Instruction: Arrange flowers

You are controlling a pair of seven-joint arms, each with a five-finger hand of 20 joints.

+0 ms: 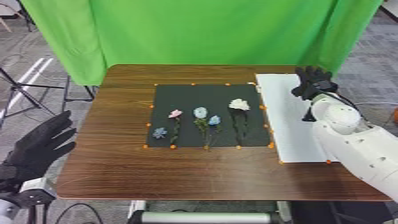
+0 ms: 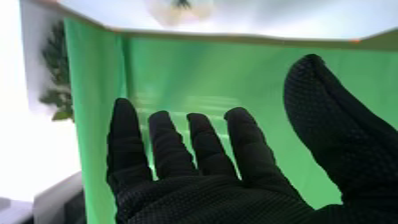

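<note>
Fingers (image 2: 249,142) of my right hand (image 1: 313,84) stand straight and apart in the right wrist view, the thumb (image 2: 329,110) held well away from them. I see that hand at the upper right of the head view, by the top right corner of a white sheet (image 1: 295,125). Just left of the sheet, around the middle of the frame, a black mat (image 1: 182,94) carries the flowers. From left to right I have a small blue flower (image 1: 160,132), a pink one (image 1: 175,114), a pale blue one (image 1: 200,112), a second blue one (image 1: 214,120) slightly lower, and a white one (image 1: 239,104). The last four have their heads up and stems toward the mat's bottom edge. Mat and sheet lie on the brown table (image 1: 102,165). At the lower left, my left hand (image 1: 27,150) waits beside the table, its fingers extended. Green cloth (image 1: 204,35) hangs across the top.
</note>
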